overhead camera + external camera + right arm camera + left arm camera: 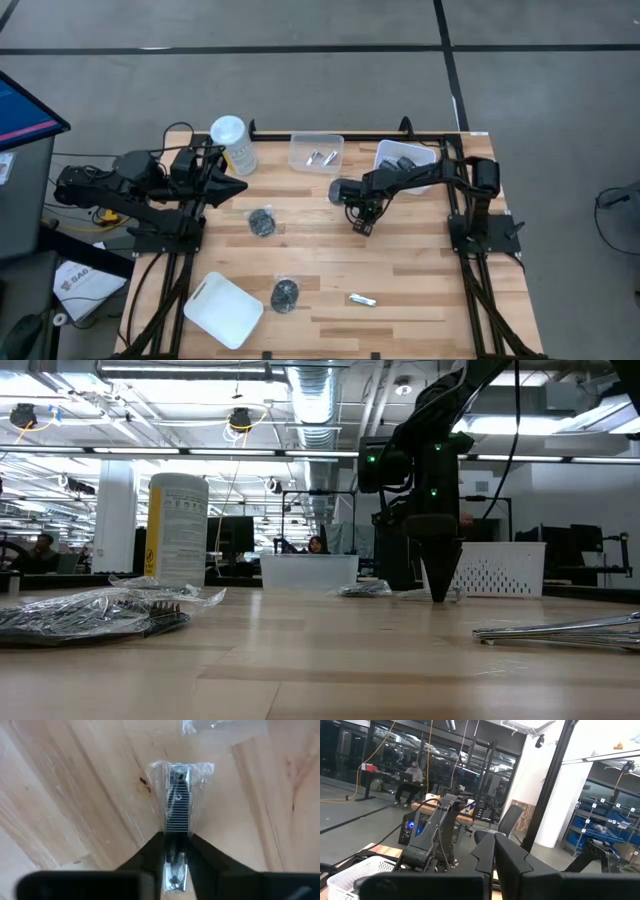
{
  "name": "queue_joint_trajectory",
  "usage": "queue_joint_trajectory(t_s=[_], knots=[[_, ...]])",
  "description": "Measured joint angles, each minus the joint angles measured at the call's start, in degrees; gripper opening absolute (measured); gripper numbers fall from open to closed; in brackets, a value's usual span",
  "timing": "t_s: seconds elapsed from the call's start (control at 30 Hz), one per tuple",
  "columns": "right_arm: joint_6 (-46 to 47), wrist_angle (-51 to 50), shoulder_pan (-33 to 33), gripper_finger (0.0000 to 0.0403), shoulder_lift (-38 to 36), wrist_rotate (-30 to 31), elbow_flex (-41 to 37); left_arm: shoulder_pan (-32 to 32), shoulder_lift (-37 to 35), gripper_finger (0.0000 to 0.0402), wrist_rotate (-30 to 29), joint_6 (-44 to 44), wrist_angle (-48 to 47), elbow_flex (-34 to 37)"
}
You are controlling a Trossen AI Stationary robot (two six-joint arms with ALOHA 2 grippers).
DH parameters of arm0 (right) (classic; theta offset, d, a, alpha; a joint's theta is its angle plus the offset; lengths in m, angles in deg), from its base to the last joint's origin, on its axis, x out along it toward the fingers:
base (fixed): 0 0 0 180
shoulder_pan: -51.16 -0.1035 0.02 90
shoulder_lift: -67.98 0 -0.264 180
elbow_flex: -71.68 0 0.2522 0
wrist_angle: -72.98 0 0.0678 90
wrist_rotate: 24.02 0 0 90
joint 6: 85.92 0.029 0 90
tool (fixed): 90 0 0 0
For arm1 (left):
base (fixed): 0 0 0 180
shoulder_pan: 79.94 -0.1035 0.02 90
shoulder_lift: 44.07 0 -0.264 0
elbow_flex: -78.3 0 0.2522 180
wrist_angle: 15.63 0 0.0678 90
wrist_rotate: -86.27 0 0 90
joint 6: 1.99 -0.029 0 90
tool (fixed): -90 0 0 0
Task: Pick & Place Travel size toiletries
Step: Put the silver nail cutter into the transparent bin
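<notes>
Right wrist view: wrapped silvery clipper (176, 805) lies lengthwise between gripper (175, 851) fingers.

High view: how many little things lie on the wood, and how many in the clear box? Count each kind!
Dark round lumps on the wood: 3, one nearer the front
Silvery pieces on the wood: 2, a loose tube and a wrapped piece in the right gripper
Silvery pieces in the clear bin: 2
Total: 7
</notes>
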Motion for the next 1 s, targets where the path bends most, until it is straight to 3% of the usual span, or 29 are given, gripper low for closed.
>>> queue_joint_trajectory(t_s=[0.07, 0.27, 0.37, 0.57, 0.83, 1.0], knots=[[-0.84, -0.04, -0.02, 0.0044, 0.0, 0.15, 0.0, 0.0, 0.0, 0.0008, 0.0, 0.0, 0.05, 0.0], [-2.93, 1.03, 0.0, 0.0046, -3.16, -1.36, -0.59, 0.0, 0.0, 0.0008, 0.0, 0.0, 0.28, 0.0], [-1.36, 2.1, -0.02, 0.0046, -9.31, -1.85, -0.39, 0.0, 0.0, 0.0008, -0.38, 0.0, 0.44, 0.0], [4.66, 8.11, -0.14, 0.0046, -21.93, -2.85, -0.33, 0.0, 1.33, 0.0019, -6.47, -0.17, 0.72, 0.0], [9.54, 20.14, -2.36, 0.0046, -33.51, -3.1, -0.23, -1.32, 8.97, 0.012, -8.51, -0.41, 1.64, 0.0], [10.43, 25.51, -4.01, 0.0046, -35.29, -3.07, -0.24, -2.88, 16.32, 0.0203, -8.44, -0.7, 10.46, 0.0]])
